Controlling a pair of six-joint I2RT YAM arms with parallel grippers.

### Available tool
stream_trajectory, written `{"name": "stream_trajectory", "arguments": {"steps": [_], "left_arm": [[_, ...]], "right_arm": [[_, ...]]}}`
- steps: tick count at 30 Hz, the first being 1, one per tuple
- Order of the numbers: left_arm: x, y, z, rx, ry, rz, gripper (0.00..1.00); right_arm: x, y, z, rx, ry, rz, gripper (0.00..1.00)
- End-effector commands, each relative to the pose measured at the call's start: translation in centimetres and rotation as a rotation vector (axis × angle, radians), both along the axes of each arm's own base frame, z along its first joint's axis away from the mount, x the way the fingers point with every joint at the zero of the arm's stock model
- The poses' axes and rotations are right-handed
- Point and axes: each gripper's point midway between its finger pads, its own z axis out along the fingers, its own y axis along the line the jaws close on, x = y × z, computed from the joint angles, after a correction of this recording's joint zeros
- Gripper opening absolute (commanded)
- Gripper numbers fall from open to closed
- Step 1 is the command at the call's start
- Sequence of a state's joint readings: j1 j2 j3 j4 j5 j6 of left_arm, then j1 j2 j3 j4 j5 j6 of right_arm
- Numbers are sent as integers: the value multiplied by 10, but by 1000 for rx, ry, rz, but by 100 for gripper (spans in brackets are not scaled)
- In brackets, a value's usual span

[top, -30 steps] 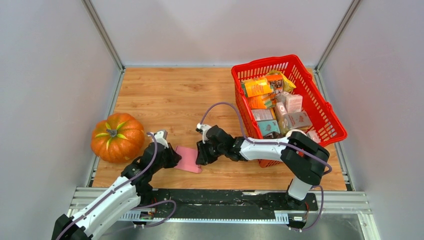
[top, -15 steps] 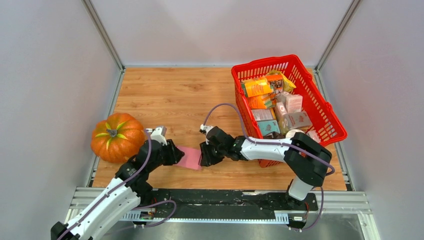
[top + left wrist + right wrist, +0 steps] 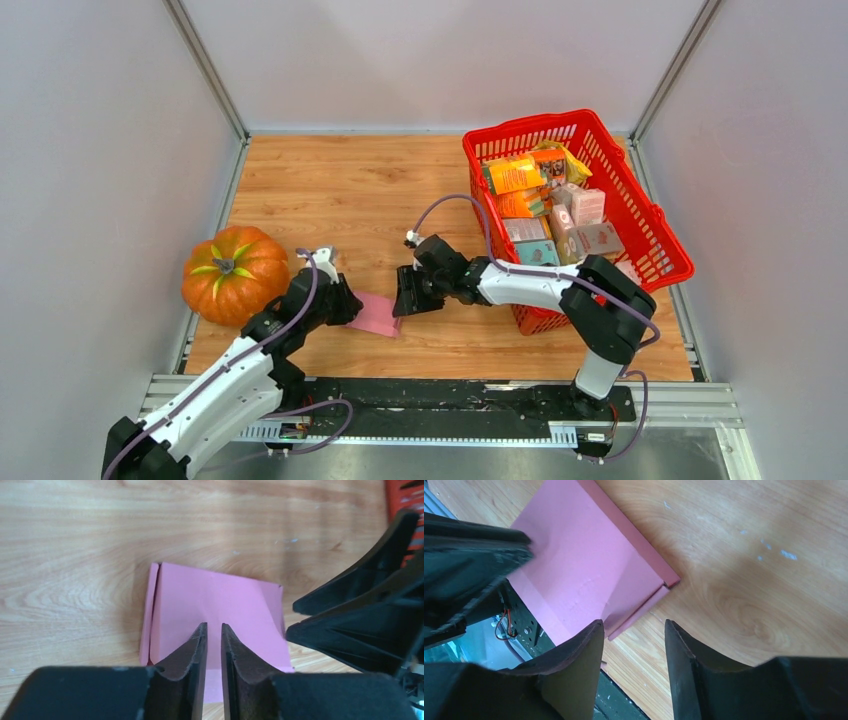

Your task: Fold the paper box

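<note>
The left gripper [image 3: 210, 630], fingers nearly closed, hovers over the paper box [image 3: 215, 600] at 9 o'clock. The right gripper [image 3: 633, 625], fingers apart, lines up on its 3 o'clock edge.

1. Fixed high above and behind the near edge of the table [image 3: 330, 190], facing down and forward, taking in the whole of it.
2. Mounted on the left wrist, close over the paper box [image 3: 215, 600], sighting along the left gripper [image 3: 213, 626].
3. Mounted on the right wrist, equally close, looking from the opposite side past the right gripper [image 3: 633, 625].
4. Shared by all three: the paper box and the table around it.
</note>
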State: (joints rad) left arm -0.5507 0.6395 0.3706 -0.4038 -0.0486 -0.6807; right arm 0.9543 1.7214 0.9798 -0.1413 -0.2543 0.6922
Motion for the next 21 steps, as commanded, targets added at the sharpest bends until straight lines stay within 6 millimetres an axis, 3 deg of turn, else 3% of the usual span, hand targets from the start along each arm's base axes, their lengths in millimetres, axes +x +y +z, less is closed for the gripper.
{"name": "stream_trajectory", "arguments": {"steps": [1,5,8,12,18,21], "left_arm": [[0,-6,-11,-33,-5,-18,22],[-6,-1,-27,-30,4,-5,18],[-6,0,-31,-36,4,6,15],[-4,-4,-17,-65,-27,-6,16],[-2,-3,16,-78,-76,-6,36],[-1,10,21,-48,-77,64,55]], "right_arm": [[6,20,13,56,14,3,54],[4,23,8,75,26,0,57],[2,25,1,65,46,8,52],[1,22,-6,58,50,1,41],[3,19,-20,39,63,-19,24],[3,12,-23,43,69,-40,22]]}}
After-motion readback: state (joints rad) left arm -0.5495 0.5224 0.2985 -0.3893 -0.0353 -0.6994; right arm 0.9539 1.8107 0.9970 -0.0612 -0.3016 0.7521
